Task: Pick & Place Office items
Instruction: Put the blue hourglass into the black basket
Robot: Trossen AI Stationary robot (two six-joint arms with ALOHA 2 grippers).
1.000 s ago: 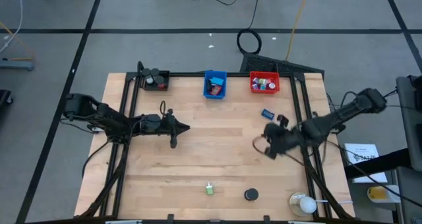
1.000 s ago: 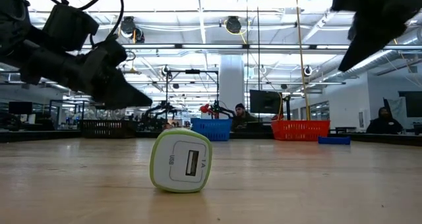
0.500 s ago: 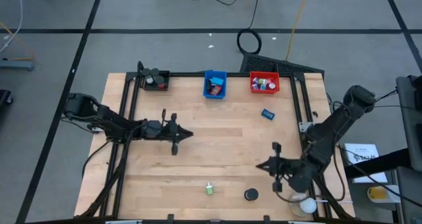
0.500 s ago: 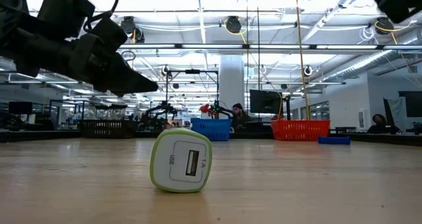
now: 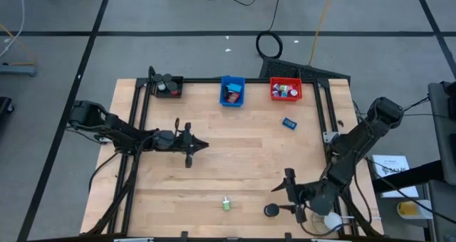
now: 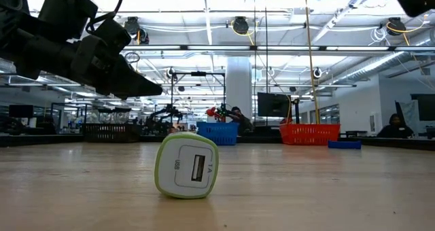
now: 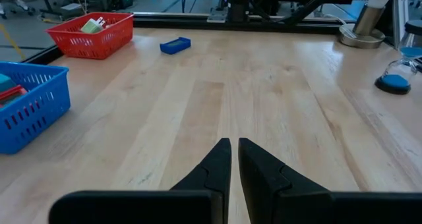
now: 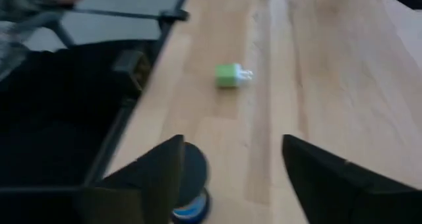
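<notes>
From up here I see my right gripper [image 5: 283,194] down by the near edge of the table [image 5: 235,164], toward its right corner, its two fingers spread wide apart with nothing between them; the black disc with a blue base [image 5: 271,211] sits just beside one finger, close to the near edge. The green-and-white charger block [image 5: 226,204] lies by the near edge around the middle, with bare wood all round it; it shows a white face with a USB slot and a green rim. A small blue block [image 5: 288,123] lies alone near the red bin [image 5: 286,90] at the far edge, next to the blue bin [image 5: 232,91]. My left gripper [image 5: 203,143] hovers over the left half, fingers pressed together and empty, broad open wood ahead of it. The table is pale wood planks; beyond it a lit workshop hall
</notes>
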